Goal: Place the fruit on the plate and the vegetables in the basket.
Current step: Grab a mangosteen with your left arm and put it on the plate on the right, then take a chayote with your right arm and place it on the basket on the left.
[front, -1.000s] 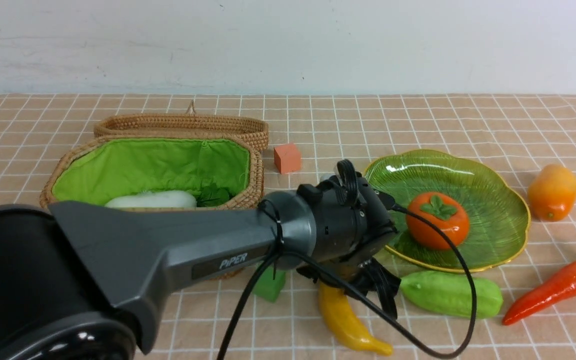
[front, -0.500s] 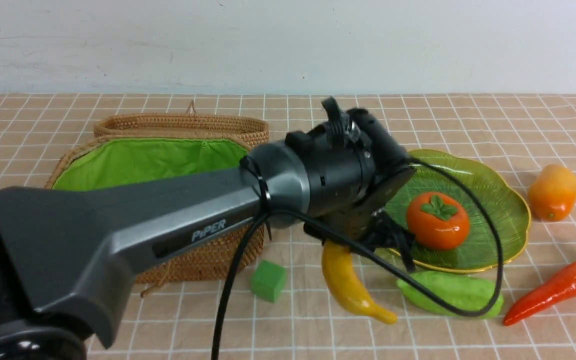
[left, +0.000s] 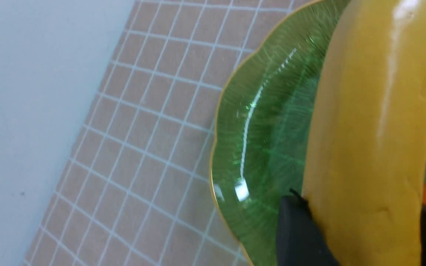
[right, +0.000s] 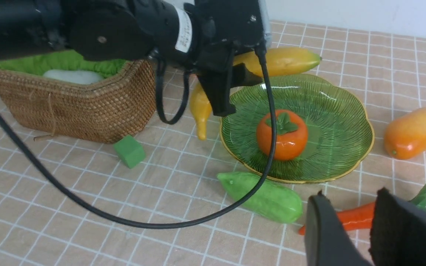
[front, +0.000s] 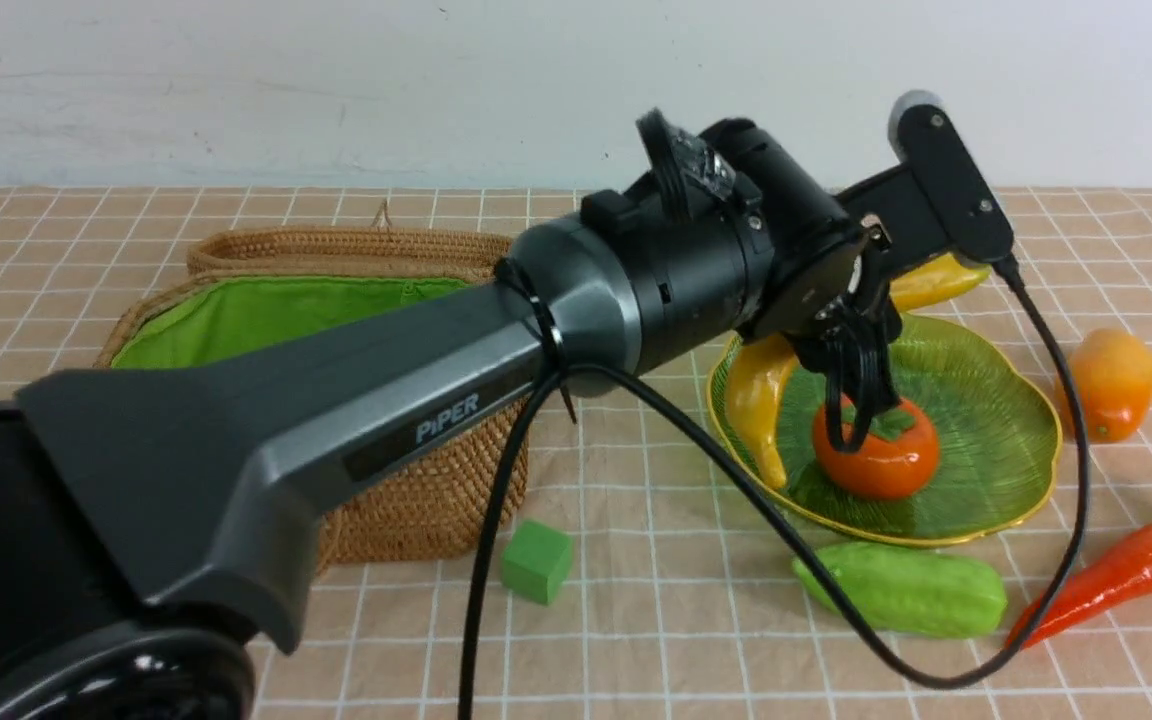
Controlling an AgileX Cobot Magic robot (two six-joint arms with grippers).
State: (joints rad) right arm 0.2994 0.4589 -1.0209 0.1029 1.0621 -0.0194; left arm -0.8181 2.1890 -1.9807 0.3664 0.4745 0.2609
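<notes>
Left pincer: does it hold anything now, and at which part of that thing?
The left pincer holds the banana at about the middle of its length, above the plate. Both ends of the banana stick out free.

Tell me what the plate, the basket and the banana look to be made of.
Plate: translucent green glass, possibly clear plastic. It is glossy, with sharp highlights, a ribbed pattern and a thin gold rim.
Basket: woven wicker or rattan, matte brown. Coiled strands show on its wall.
Banana: hard plastic, likely a toy. Its smooth yellow skin has a bright streak of sheen.
</notes>
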